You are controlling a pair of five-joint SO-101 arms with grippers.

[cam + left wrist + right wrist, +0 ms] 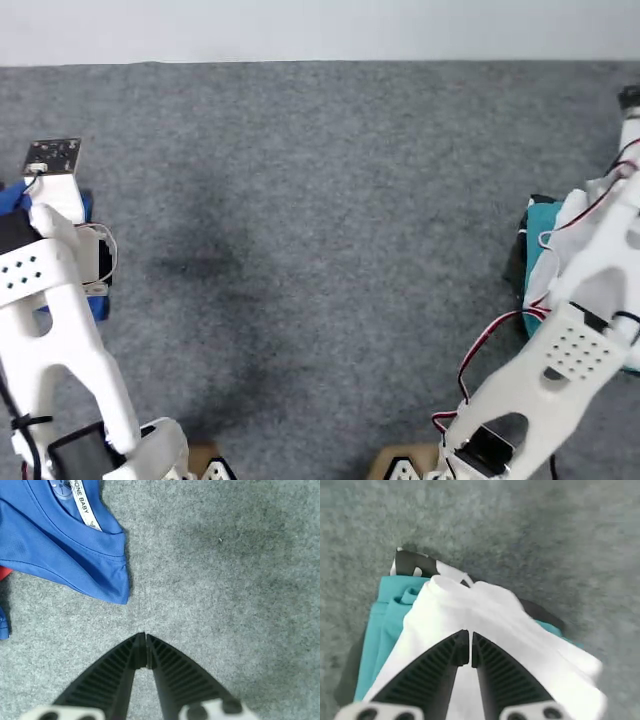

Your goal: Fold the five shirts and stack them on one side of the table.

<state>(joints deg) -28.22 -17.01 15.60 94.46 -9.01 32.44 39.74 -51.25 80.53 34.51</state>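
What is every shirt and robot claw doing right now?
blue shirt: lying on table, not held.
white shirt: on top of teal shirt.
teal shirt: folded, under white shirt.
black shirt: underneath, edge poking out.
left gripper: shut, empty.
right gripper: shut, above white shirt.

The counter (pixel 320 200) is covered edge to edge in a grey, felt-like carpet with a fine speckled nap. Along the counter's far edge runs a plain pale wall (pixel 320 30), bare and evenly lit. The light is soft and diffuse. A faint blurred shadow (pixel 190 265) darkens the carpet left of the counter's middle. Two small tan patches (pixel 205 462) sit at the counter's near edge.
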